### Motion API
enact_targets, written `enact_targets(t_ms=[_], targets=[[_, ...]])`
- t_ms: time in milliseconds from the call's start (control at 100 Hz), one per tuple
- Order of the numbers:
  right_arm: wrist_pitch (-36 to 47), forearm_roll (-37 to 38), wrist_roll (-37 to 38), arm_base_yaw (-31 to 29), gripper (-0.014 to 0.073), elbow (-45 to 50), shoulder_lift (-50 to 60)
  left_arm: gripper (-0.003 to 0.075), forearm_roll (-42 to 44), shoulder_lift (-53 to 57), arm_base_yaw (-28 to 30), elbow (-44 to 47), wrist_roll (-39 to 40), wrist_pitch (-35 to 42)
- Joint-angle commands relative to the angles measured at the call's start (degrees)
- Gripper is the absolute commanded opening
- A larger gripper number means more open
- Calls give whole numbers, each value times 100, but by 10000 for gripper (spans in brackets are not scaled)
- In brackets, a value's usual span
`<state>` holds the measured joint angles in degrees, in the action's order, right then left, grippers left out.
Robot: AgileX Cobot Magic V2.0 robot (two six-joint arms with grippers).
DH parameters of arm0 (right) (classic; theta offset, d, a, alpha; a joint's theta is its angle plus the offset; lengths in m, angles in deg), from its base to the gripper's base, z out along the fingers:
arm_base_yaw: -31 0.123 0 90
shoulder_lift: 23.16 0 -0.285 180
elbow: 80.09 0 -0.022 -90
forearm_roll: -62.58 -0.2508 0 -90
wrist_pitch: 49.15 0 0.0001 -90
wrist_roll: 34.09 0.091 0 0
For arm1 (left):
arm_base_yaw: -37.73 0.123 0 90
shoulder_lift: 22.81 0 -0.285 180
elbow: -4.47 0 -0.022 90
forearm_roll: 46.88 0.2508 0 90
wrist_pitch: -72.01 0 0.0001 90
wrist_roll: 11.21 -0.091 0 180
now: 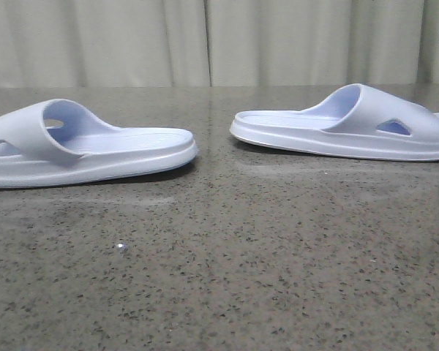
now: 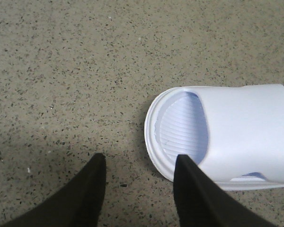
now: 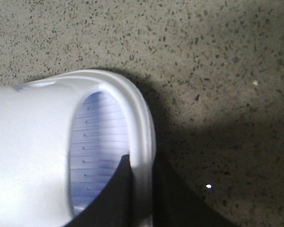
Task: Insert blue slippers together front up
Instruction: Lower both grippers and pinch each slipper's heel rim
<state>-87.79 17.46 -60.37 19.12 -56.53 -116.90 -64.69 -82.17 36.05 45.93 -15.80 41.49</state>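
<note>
A wide speckled grey-brown stone tabletop [image 1: 227, 256] with a dull sheen fills most of the front view, dotted with dark flecks and carrying soft reflections under the objects on it. Behind it hangs a pale cream pleated curtain [image 1: 205, 40] that closes off the room across the whole background. Two pale lavender-blue moulded foam slide sandals lie flat on the tabletop, soles down, well apart from each other with bare stone between them. The left blue slipper [image 1: 80, 146] sits at the left edge of the front view, its wide strap toward the left and its open heel end pointing toward the centre. The right blue slipper [image 1: 347, 124] lies on the right and slightly farther back, its strap with a triangular side cutout toward the right and its heel also pointing to the centre. In the left wrist view the left gripper [image 2: 139, 165] hovers above the table with its two dark fingers spread apart and holding nothing, one finger just beside the toe rim of the left slipper. In the right wrist view the right gripper [image 3: 141, 189] has its dark fingers either side of the toe rim of the right slipper, one inside on the ribbed footbed and one outside.
</note>
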Motion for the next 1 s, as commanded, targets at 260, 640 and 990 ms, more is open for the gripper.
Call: enact_targets(t_ms=[260,640,990], targets=[[-32,-44,-122,-26,-92,-130,158,294,4,-817,-18,-623,-121,186],[-44,-44,-209,-26,-92,-130,158,301,-610,-2041,-18,-1989,-975,-1450],[-56,-44,-217,-26,-92,-130,158,301,-389,-2537,429,-2290,-1066,-1996]])
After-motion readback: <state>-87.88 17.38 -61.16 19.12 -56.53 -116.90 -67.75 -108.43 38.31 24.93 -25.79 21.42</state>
